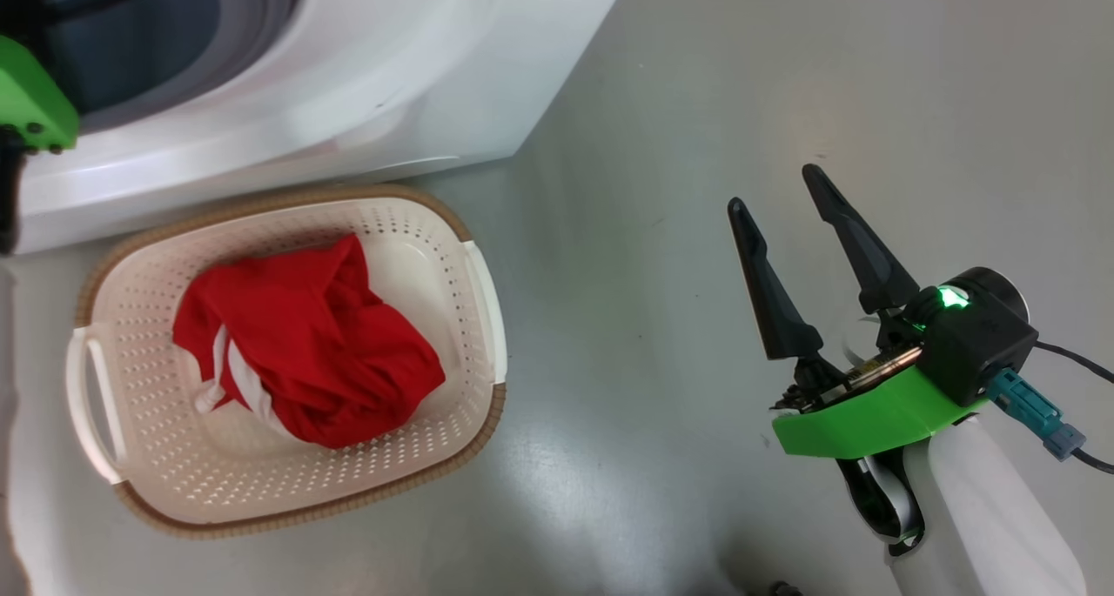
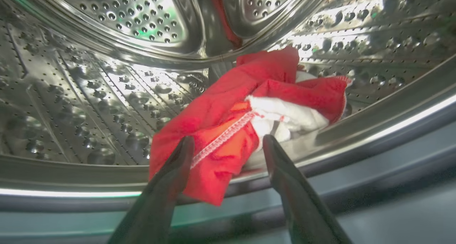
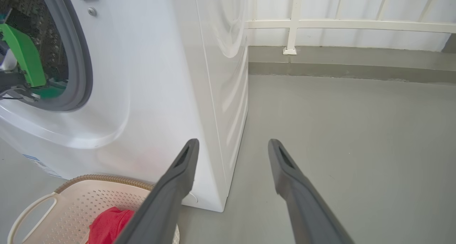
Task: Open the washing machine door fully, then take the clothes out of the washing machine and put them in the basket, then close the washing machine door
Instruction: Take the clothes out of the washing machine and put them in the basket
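Bare grey floor (image 1: 696,143), white railing (image 3: 295,23) behind. We see the basket (image 1: 278,513), holding red clothes (image 1: 305,344), just beside the washing machine (image 1: 392,74). Our right gripper (image 1: 775,188) spreads wide, empty; our left gripper (image 2: 226,148), wide, flanks another red garment (image 2: 221,119) in the drum (image 2: 107,105), perhaps touching it

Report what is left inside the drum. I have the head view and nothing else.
Observer: One red garment with white parts lies at the front lip of the steel drum, a corner hanging over the edge.
Operator: Give me the left gripper.
Observer: It is open, with its fingers on either side of the garment's near edge and not closed on it.
Operator: Tell me what lies beyond the right gripper.
Observer: Grey floor runs back to a white railing.
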Robot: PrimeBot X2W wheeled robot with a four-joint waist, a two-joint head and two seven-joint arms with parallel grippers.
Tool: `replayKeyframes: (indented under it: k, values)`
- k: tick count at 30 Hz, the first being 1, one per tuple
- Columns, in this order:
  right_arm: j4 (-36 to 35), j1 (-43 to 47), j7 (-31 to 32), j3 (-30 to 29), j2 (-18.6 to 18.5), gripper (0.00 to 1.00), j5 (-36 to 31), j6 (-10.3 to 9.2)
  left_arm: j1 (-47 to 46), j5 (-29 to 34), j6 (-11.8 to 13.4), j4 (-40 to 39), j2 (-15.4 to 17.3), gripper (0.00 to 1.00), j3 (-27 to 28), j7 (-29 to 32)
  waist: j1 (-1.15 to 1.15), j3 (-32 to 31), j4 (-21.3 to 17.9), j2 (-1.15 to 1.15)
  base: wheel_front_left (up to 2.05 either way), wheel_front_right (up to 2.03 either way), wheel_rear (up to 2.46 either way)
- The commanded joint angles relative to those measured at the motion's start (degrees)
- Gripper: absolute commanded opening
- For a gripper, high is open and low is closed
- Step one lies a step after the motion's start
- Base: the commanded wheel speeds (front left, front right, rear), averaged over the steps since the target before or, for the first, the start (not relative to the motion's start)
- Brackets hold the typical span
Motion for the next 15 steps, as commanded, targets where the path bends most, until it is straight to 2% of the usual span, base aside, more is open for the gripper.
replayKeyframes:
  k: [1,8,12,13,14,15]
  values:
    - [-1.48,0.81,-0.37,1.16,0.15,1.0,1.11,0.36,-1.31,-0.18,-0.3,-0.27,3.77,1.0,0.01,1.19,0.0,0.24,-0.45,0.0,0.0,0.0,0.0]
    - [-1.3,0.77,-0.37,2.48,0.39,1.0,2.05,0.36,-3.32,2.62,0.99,3.27,6.69,1.0,-2.9,4.66,0.0,-0.48,-1.3,0.0,0.0,0.0,0.0]
    - [-0.88,0.82,-0.37,3.91,0.29,1.0,2.64,0.36,-3.51,4.2,3.08,5.08,7.42,1.0,-4.27,5.58,0.0,-1.01,-1.91,0.0,0.0,0.0,0.0]
    - [-0.83,0.83,-0.37,4.35,0.19,1.0,2.89,0.36,-3.45,4.49,3.7,5.55,7.51,0.59,-4.52,5.87,0.0,-1.11,-2.05,0.0,0.0,0.0,0.0]
    - [-0.89,0.82,-0.37,4.78,0.05,1.0,3.09,0.36,-3.44,4.5,4.16,5.95,7.5,0.35,-4.56,6.1,0.0,-1.19,-2.18,0.0,0.0,0.0,0.0]
    - [-1.19,0.85,-0.37,5.26,-0.12,1.0,3.45,0.36,-3.44,4.38,4.49,6.43,7.45,0.0,-4.65,6.22,0.0,-1.27,-2.41,0.0,0.0,0.0,0.0]
